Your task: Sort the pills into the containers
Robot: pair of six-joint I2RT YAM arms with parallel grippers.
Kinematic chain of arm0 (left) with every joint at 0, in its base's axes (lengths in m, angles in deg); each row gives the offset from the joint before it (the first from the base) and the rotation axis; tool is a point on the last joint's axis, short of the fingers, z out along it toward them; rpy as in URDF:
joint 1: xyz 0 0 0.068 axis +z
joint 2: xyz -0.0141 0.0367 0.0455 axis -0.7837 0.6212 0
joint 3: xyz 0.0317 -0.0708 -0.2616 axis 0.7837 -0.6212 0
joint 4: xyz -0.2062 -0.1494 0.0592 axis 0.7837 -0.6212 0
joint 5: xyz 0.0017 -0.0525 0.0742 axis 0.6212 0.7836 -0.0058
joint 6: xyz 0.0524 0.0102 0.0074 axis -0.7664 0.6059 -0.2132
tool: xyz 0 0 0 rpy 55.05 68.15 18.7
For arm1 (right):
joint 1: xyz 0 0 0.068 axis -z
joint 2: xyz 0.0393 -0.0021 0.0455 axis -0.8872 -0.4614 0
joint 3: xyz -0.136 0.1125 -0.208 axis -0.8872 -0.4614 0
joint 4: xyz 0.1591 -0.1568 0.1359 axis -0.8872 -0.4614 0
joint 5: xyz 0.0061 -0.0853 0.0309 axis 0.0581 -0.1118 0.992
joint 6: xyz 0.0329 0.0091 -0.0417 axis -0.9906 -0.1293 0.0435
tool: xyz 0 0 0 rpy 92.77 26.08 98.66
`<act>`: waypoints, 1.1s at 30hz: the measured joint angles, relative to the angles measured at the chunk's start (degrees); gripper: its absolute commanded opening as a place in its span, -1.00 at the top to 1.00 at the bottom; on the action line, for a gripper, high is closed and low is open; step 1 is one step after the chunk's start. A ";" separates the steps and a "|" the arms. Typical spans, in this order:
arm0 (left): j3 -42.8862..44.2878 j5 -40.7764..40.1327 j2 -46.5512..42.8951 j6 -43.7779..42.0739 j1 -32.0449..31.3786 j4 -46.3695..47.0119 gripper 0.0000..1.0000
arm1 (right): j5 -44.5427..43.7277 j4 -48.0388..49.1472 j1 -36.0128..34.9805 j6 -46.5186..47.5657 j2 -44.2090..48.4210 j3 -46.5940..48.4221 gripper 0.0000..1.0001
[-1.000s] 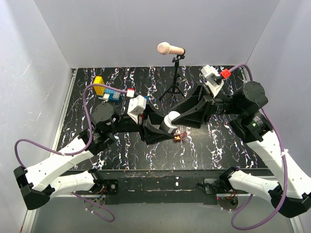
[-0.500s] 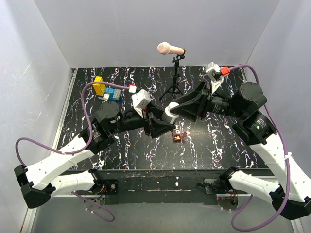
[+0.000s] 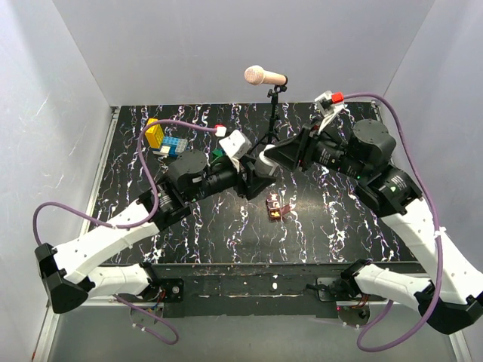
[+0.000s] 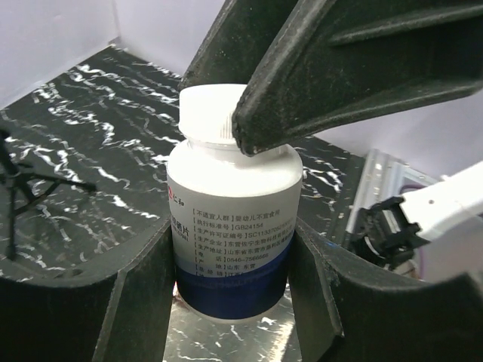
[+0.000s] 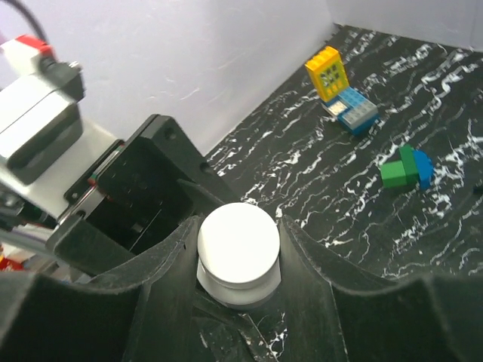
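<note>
As left claw clamps bottle — cap points into right claw.

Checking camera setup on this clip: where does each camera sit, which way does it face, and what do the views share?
Top external: above and behind the bases, looking down on the table; both arms show, left gripper and right gripper clamping the white bottle.
Left wrist: on that wrist, looks along its own fingers at the bottle's label.
Right wrist: on that wrist, looks down between its own fingers onto the cap; toy blocks beyond.
Shared: all three show the bottle.
</note>
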State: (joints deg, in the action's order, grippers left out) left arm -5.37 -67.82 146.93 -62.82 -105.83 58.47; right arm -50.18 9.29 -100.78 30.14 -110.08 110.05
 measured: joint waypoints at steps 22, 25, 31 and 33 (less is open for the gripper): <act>-1.33 -11.43 0.83 -5.51 -0.22 -1.46 1.00 | -3.15 -4.39 -1.07 -4.26 0.26 0.98 -0.97; -3.19 -8.68 -1.14 -5.16 -0.22 -1.14 1.00 | -0.57 -3.67 -1.09 -3.74 2.10 0.98 -0.97; -6.84 0.74 -6.67 -3.52 -0.24 0.76 1.00 | 8.15 -1.68 -1.09 -1.86 1.84 0.98 -0.97; -7.54 4.09 -8.28 -3.02 -0.24 1.44 1.00 | 10.54 -1.68 -1.09 -1.05 1.27 0.98 -0.97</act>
State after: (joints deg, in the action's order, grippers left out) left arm -12.91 -63.73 138.65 -65.83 -106.08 59.91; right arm -39.64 7.60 -101.88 29.09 -108.81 111.04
